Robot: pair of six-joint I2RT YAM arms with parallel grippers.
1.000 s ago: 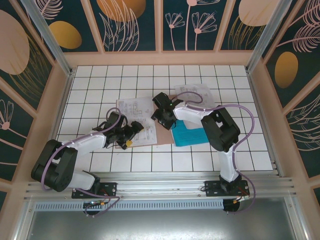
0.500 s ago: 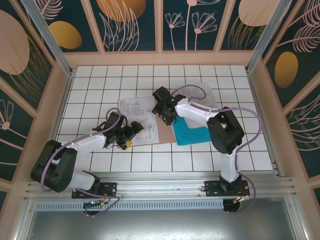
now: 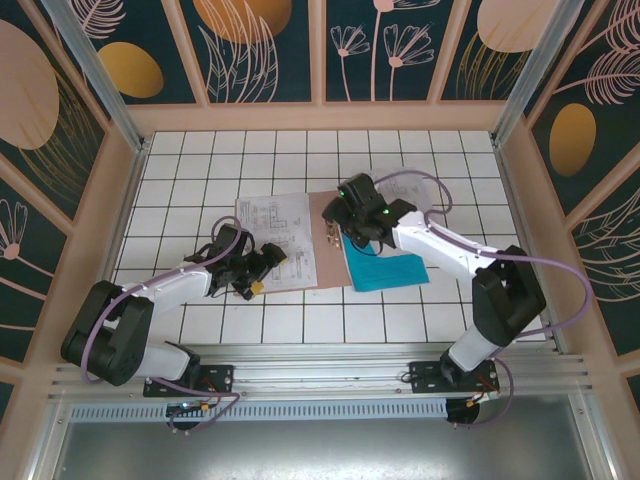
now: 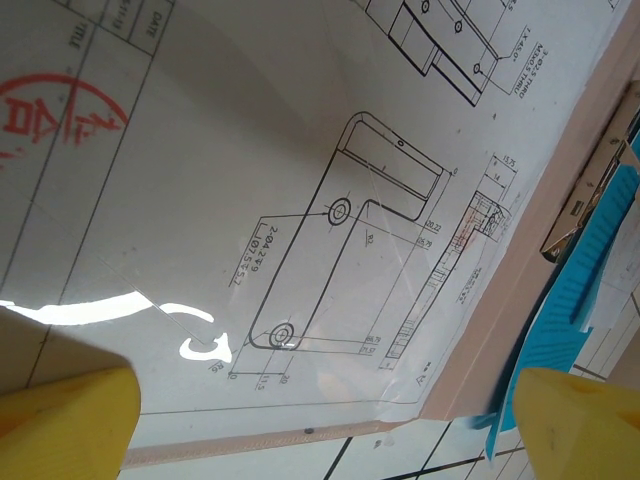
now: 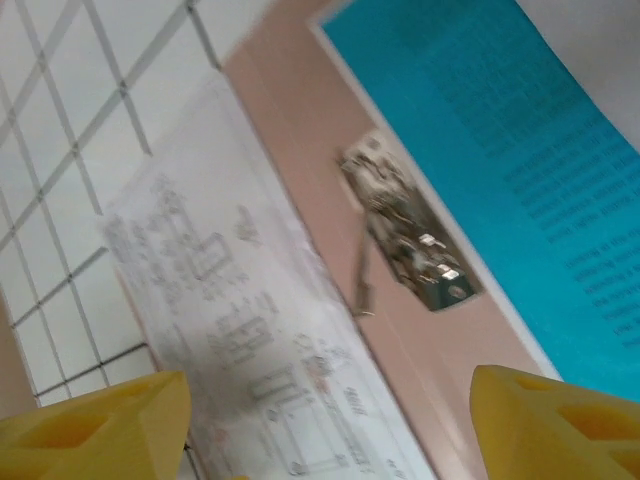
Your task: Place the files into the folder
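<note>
Left gripper [image 4: 320, 430] is spread wide and empty. It hangs low over a white printed sheet [image 4: 300, 200] lying on the folder [image 4: 520, 290] right beneath it. Right gripper [image 5: 325, 430] is also spread and empty. The folder's metal clip [image 5: 405, 235] is just ahead of it, with the teal sheet [image 5: 520, 150] on one side of the clip and a white sheet on the other.

Risk: pinching flat paper may crease it or drag it off the folder, and a fingertip could snag the clip.

Right wrist shows the clip's detail and the print on the teal sheet. Left wrist shows a red stamp and glare. Top view shows both arms' spacing.
</note>
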